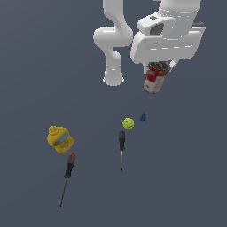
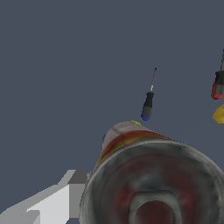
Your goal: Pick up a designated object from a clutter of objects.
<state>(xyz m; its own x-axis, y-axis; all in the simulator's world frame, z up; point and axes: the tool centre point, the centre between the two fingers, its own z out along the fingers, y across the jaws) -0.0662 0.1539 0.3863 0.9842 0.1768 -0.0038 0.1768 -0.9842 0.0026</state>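
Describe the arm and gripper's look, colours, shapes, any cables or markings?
The arm is glossy white, built of rounded tubular links with bulging joints, rising from a round white base. The hand is a boxy white block with a dark oval inset on top. The gripper shows grey finger parts; one pale grey finger appears in the wrist view. No cables or markings visible.

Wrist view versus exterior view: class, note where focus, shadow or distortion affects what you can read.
Wrist view: the red-and-white tin can fills the near frame, enlarged and smeary. Exterior view: even flat light, no cast shadows on the floor, small blue-handled screwdriver coarse but legible.
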